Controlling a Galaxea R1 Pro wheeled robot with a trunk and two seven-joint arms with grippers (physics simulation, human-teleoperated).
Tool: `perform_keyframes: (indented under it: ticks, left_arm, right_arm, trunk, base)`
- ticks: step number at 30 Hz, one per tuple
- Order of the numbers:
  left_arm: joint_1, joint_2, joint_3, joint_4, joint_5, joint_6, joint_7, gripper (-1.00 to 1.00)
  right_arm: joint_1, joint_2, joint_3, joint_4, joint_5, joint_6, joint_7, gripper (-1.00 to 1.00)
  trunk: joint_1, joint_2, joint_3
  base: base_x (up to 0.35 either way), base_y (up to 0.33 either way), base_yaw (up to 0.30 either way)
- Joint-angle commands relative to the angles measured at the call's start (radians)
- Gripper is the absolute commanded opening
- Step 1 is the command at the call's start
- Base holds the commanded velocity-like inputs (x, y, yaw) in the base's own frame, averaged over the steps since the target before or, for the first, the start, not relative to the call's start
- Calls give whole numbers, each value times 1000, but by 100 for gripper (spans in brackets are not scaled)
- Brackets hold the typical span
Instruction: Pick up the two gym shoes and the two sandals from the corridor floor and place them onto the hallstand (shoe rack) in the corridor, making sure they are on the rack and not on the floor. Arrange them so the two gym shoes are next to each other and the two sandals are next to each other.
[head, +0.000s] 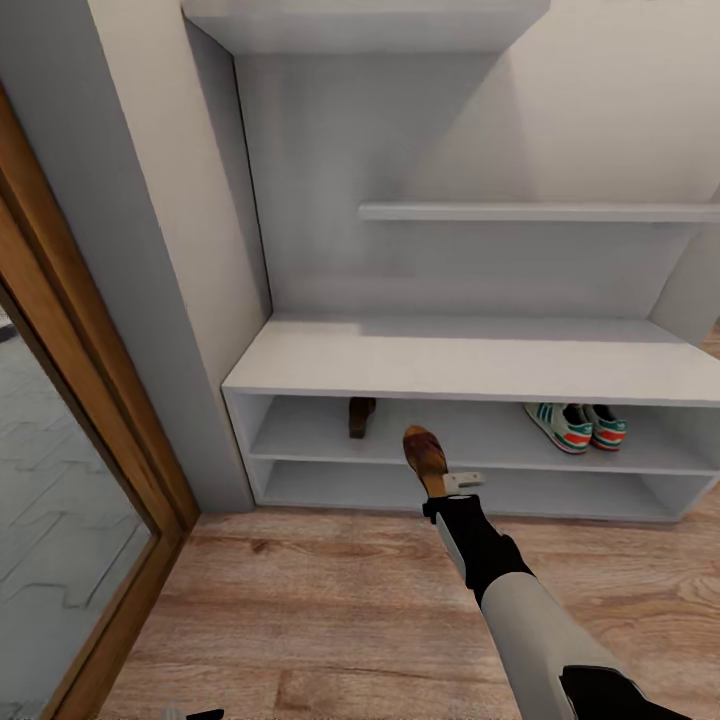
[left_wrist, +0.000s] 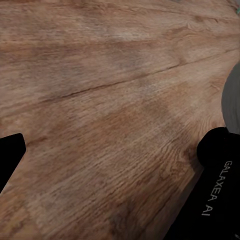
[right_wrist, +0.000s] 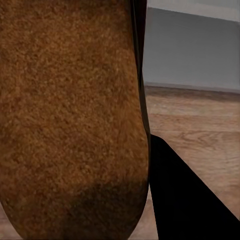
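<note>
Sandal (head: 424, 452) riding in my right gripper (head: 440, 478), jaws clamping it, before the hallstand (head: 470, 365).
Upper shelf is holding the other sandal (head: 361, 415) and both gym shoes (head: 578, 426); left jaws: open and empty.

A pale cream wall (head: 620, 110) rises at the end of a corridor, evenly lit with soft shadows in the corners. A grey-white pilaster (head: 150, 260) projects from the wall on the left. Beside it, a wood-framed glass door (head: 70, 480) runs down at a slant, showing grey patterned paving (head: 40, 520) outside. The lighting is diffuse, with no visible lamp or window glare.
</note>
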Motion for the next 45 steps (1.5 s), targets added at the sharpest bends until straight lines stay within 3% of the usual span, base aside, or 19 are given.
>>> perform_keyframes:
  ticks: [1, 15, 45]
  left_arm:
    - [-1, -1, 9, 0, -10, -6, -4, 100]
    - [4, 2, 13, 0, -10, -7, -5, 100]
    - [8, 1, 16, 0, -9, -7, -5, 100]
  right_arm:
    - [0, 1, -5, -1, 7, 5, 2, -100]
    - [-1, 1, -5, -1, 7, 5, 3, -100]
    - [0, 1, -5, -1, 9, 5, 4, -100]
  trunk:
    - [0, 0, -2]
    - [0, 0, -13]
    - [0, 0, -13]
  base:
    - [0, 0, 0]
    - [2, 0, 0]
    - [154, 29, 0]
